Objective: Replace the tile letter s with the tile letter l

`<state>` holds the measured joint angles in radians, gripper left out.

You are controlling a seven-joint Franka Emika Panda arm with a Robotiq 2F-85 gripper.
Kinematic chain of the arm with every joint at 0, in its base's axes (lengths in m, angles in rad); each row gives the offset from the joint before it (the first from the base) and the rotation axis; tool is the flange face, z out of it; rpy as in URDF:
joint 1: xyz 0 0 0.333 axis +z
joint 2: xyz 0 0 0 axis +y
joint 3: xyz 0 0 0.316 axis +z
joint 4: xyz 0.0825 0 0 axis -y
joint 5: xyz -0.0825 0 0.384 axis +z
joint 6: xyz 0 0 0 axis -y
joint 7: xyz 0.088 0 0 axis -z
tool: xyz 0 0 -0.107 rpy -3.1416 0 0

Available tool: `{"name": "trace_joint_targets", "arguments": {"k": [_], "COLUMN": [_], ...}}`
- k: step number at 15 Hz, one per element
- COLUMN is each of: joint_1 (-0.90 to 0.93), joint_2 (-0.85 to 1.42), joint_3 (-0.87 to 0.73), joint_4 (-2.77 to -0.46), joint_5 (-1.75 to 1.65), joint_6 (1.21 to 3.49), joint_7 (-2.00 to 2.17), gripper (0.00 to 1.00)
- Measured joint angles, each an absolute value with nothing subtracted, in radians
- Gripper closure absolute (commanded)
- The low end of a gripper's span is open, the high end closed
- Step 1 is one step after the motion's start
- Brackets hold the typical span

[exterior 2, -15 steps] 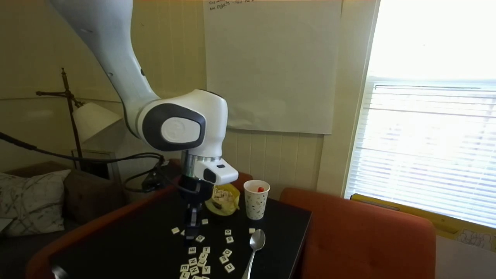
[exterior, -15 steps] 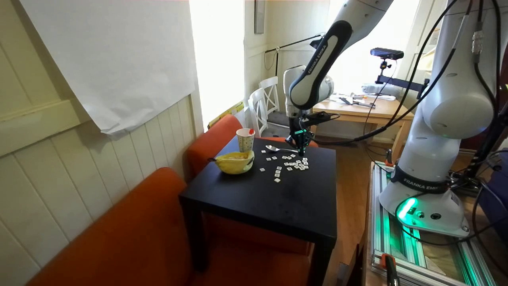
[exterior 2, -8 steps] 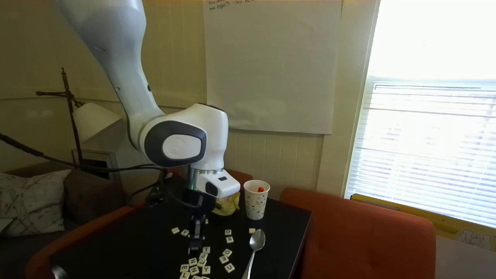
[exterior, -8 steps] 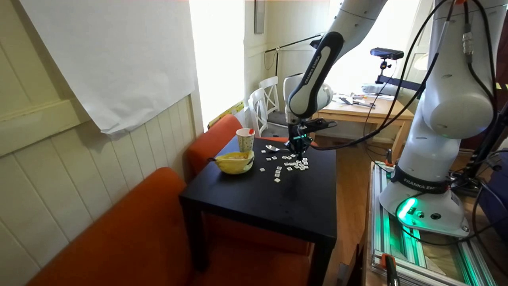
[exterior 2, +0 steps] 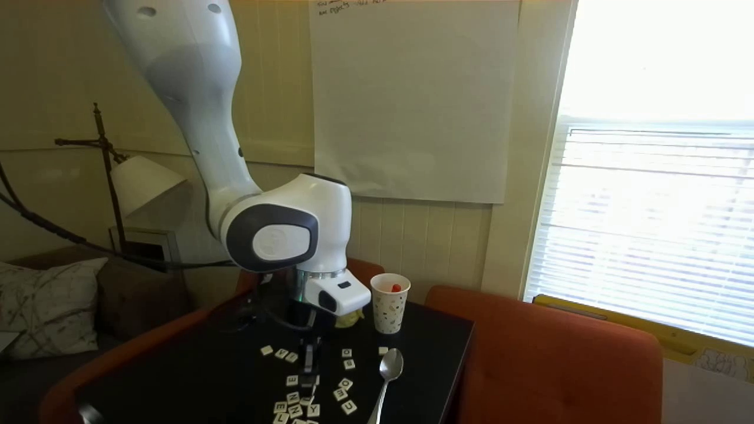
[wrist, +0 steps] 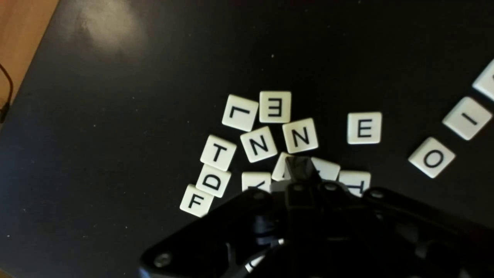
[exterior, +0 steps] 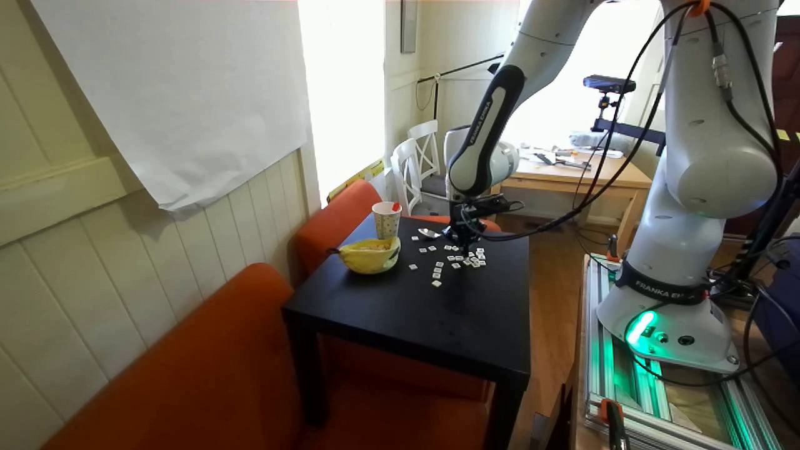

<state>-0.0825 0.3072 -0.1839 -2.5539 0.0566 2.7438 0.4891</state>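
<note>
The tool is drawn narrow above the letter tiles on the desk.
In an exterior view the yellow bowl shows whole; in an exterior view the arm covers most of it. In the wrist view the tool, tips together, sits over the tiles, contact unclear; the L tile lies to its left, just beside an E tile, its long stroke running left to right, top pointing right, foot turned to the near side.

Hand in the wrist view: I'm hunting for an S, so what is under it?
A T tile and three more tiles, the latter with letters cut off by the hand. Slivers of tile show lower down, unreadable. Anything wholly covered cannot be seen.
</note>
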Motion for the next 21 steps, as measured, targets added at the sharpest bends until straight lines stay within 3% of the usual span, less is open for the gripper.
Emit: {"name": "trace_joint_targets", "arguments": {"k": [21], "joint_1": [-0.08], "joint_2": [0.359], "joint_3": [-0.188], "joint_4": [-2.493], "joint_5": [0.071], "joint_6": [2.77], "joint_7": [0.48], "gripper": [1.0]}}
